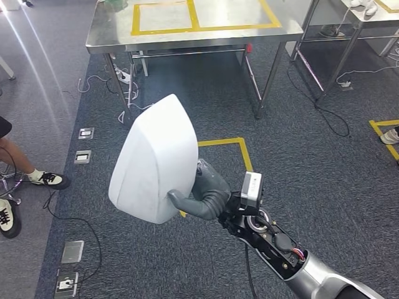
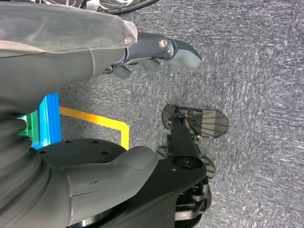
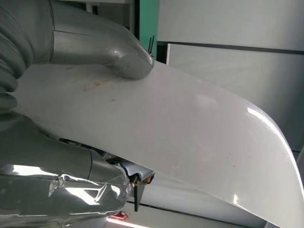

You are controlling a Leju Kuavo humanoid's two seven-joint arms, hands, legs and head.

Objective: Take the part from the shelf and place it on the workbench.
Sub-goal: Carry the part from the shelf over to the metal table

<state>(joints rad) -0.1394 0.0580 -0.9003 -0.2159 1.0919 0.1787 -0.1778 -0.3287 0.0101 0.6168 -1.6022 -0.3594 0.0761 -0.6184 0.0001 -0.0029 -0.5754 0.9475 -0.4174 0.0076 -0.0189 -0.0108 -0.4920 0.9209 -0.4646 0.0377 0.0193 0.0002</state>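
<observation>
**White part held in the right hand above the carpet, short of the steel desk**

A white moulded shell part (image 1: pixel 155 159) is grasped by the right hand (image 1: pixel 203 193) and is carried in the air over the dark grey carpet (image 1: pixel 301 180). In the head view the thick grey thumb is seen pressed along the lower near edge of the part, while the rest of the hand is hidden behind the shell. In the right wrist view the thumb (image 3: pixel 107 45) lies flat on the smooth white surface of the part (image 3: pixel 186 128), and the other fingers (image 3: pixel 64 185) are closed against its opposite face, so the part is clamped between them.

The part is well apart from the stainless steel desk (image 1: pixel 118 28), which stands further ahead. Yellow tape rectangles (image 1: pixel 192 18) are marked on the desk top. A yellow tape outline (image 1: pixel 240 149) is laid on the carpet just behind the held part.

The left hand (image 2: pixel 107 95) is seen in the left wrist view hanging over the carpet with nothing in it; its fingers (image 2: pixel 172 50) are extended and apart from the thumb.

At the left edge of the head view, a person's leg and shoes (image 1: pixel 47 179) are seen beside metal floor sockets (image 1: pixel 83 157), and cables (image 1: pixel 329 118) trail across the carpet near the desk legs.
</observation>
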